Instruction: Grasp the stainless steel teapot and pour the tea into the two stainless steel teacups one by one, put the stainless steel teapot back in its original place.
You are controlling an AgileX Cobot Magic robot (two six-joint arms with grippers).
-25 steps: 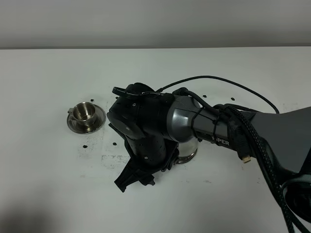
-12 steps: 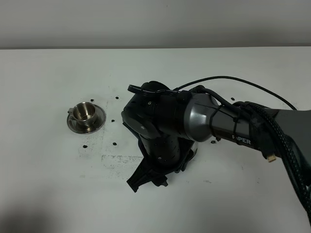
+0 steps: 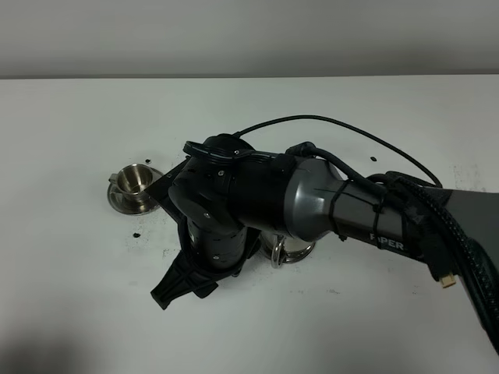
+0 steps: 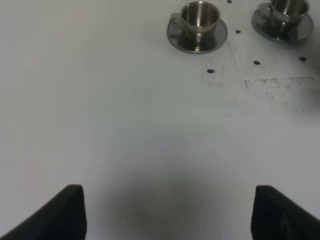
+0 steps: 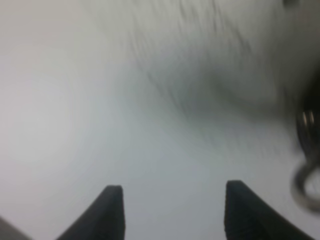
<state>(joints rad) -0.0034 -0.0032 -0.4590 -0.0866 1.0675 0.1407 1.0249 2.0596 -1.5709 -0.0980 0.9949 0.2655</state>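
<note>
The right gripper (image 3: 181,290) of the black and grey right arm (image 3: 312,206) hangs low over the white table (image 3: 70,312), reaching across the middle. Its two black fingers (image 5: 112,210) stand apart with nothing between them; only bare table surface shows in the gap.

The shiny squat stainless steel teapot (image 3: 290,249) sits on the table beneath the forearm, mostly hidden and not gripped. Its loop handle (image 3: 277,255) shows beside the wrist.

One small ribbed stainless steel teacup (image 3: 137,181) stands upright on its round steel saucer (image 3: 125,207) to the left, close to the right gripper.

The wrist view of the left gripper (image 4: 169,189) shows both teacups on saucers side by side, the second teacup (image 4: 287,9) cut by the frame edge. The left fingers (image 4: 70,215) are spread wide, holding nothing.
</note>
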